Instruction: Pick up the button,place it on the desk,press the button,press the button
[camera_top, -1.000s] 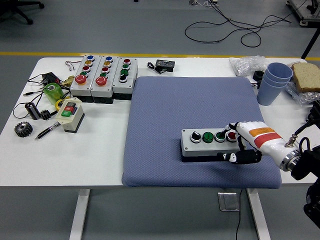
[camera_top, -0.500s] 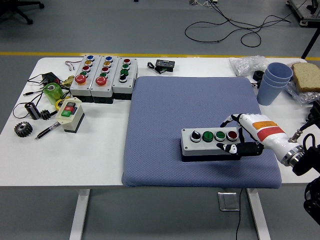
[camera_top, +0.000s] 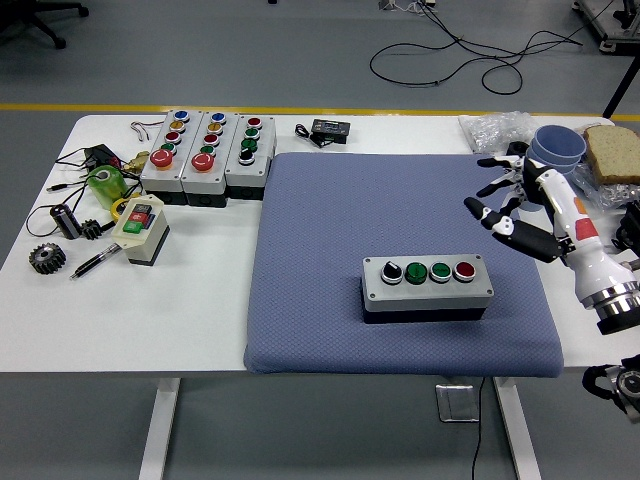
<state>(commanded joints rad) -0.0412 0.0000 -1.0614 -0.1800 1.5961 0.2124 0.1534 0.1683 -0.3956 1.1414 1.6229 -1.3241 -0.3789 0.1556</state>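
The right hand (camera_top: 520, 205) is showing black jointed fingers, a white orange-marked forearm shell, and a silver wrist ring.

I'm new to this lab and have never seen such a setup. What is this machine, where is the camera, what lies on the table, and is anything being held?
This is a humanoid robot working at a white table. The one picture comes from a camera high on the robot's side, looking forward and down, so the table's near edge is at the bottom. Only the robot's right hand shows, a white and black five-fingered hand entering from the right. Its fingers are spread and it holds nothing, raised over the right side of the blue mat. On the mat sits a grey button box with four buttons in a row. Far left stand three more button boxes, with a small switch box, a gear and cables nearby. Far right are stacked blue cups and bread.
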